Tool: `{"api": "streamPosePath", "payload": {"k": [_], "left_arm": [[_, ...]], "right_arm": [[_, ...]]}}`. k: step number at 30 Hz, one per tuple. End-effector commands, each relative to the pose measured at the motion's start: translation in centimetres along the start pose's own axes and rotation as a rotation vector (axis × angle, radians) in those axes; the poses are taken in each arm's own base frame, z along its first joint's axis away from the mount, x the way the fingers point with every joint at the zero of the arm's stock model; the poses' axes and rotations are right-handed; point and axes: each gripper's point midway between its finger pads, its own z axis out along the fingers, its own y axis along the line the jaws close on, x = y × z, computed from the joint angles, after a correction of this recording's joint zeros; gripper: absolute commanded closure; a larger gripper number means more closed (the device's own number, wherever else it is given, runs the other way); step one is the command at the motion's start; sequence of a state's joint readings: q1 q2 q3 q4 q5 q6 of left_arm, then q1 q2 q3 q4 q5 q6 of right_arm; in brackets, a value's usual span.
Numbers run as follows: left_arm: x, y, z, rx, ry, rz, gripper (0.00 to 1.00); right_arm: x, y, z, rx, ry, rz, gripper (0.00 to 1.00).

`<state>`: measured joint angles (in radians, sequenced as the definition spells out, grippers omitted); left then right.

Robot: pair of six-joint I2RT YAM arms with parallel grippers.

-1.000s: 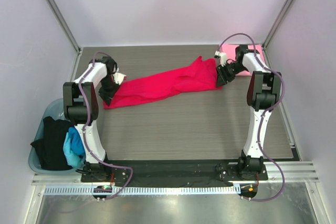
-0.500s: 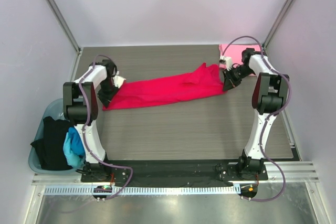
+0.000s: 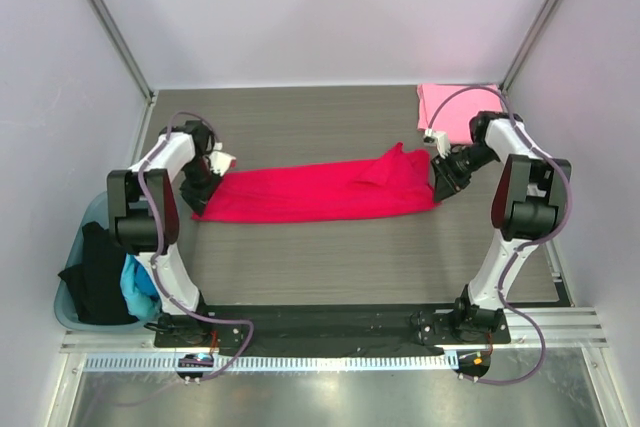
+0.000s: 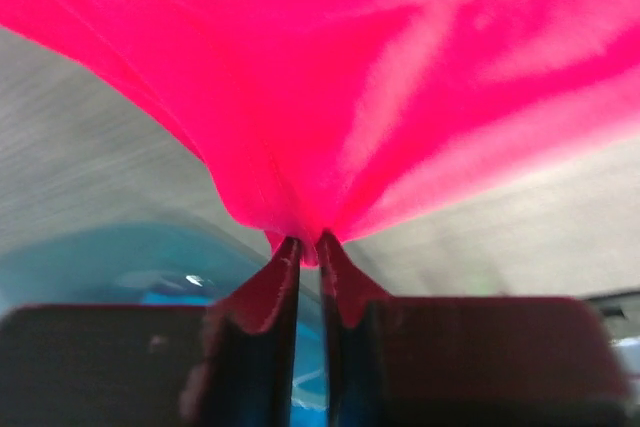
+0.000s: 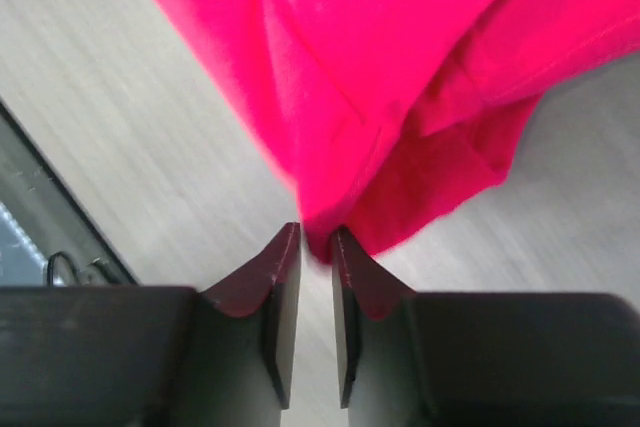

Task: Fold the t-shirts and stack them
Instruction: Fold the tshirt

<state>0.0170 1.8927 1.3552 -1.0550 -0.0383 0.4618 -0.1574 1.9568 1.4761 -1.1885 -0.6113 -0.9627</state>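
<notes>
Fabric of the crimson t-shirt lies stretched in a long band across the middle of the counter, running from one arm to the other. The left gripper is nearly closed, its tips pinching a gathered fold at the shirt's left end. The right gripper stands narrow as well, with the shirt's right edge caught between its tips. A bunched ridge rises near the right end. The pink t-shirt lies flat in the far right corner, apart from the crimson one. Beside the left arm's base, off the counter, a blue bin holds a black shirt and a bright blue shirt.
</notes>
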Motion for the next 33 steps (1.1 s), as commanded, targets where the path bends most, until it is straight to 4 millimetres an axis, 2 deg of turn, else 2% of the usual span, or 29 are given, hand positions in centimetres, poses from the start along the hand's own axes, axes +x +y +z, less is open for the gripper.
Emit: {"api": "streamPosePath", "payload": {"k": [1,3,5,6,7,9,10,13,17,18,19,21,22,26,33], "left_arm": [[1.2,-1.6,-2.3,0.062,-0.043,0.009,0.86],[1.0,-1.7,-4.0,0.055,-0.085,0.02,0.75],[0.6,-1.8,-5.8,0.056,-0.136,0.055,0.7],[-0.4,-1.3,-7.1,0.037,-0.178,0.061,0.66],[-1.0,-1.0,-7.9,0.021,-0.204,0.065,0.64],[-2.7,0.3,-9.0,-0.021,-0.25,0.048,0.62],[-3.2,0.7,-9.0,-0.031,-0.253,0.041,0.62],[-4.4,1.7,-7.8,-0.027,-0.209,0.01,0.67],[-5.8,2.7,-5.6,-0.02,-0.185,-0.02,0.66],[-6.0,2.7,-5.2,-0.012,-0.183,-0.021,0.65],[-6.6,3.0,-4.5,-0.005,-0.178,-0.027,0.65],[-7.2,3.0,-3.9,0.011,-0.17,-0.036,0.64],[-7.5,3.1,-3.2,0.019,-0.157,-0.046,0.64],[-8.9,3.9,-2.8,0.01,-0.174,-0.066,0.62],[-9.8,4.5,-1.2,0.014,-0.149,-0.088,0.61]], "right_arm": [[0.4,2.1,-2.1,0.022,0.007,-0.038,0.73],[0.5,2.5,-2.9,0.047,0.016,-0.053,0.71],[-0.5,2.5,-4.4,0.099,-0.006,-0.085,0.65],[-0.9,2.4,-4.9,0.12,-0.013,-0.092,0.63],[-2.0,2.0,-5.9,0.15,-0.039,-0.109,0.62],[-3.7,1.6,-6.4,0.172,-0.09,-0.089,0.61],[-5.1,0.9,-6.9,0.203,-0.123,-0.107,0.61],[-7.3,0.0,-6.4,0.23,-0.136,-0.128,0.61],[-9.8,-0.1,-5.1,0.249,-0.123,-0.207,0.61],[-10.5,0.2,-3.9,0.234,-0.104,-0.237,0.6],[-11.0,-0.3,-4.0,0.251,-0.1,-0.247,0.6],[-12.4,0.8,-1.7,0.214,-0.068,-0.301,0.6],[-13.3,0.9,-1.6,0.219,-0.072,-0.321,0.6],[-14.9,0.7,-0.7,0.204,-0.077,-0.342,0.6],[-15.6,0.5,-0.4,0.188,-0.08,-0.343,0.6]]}}
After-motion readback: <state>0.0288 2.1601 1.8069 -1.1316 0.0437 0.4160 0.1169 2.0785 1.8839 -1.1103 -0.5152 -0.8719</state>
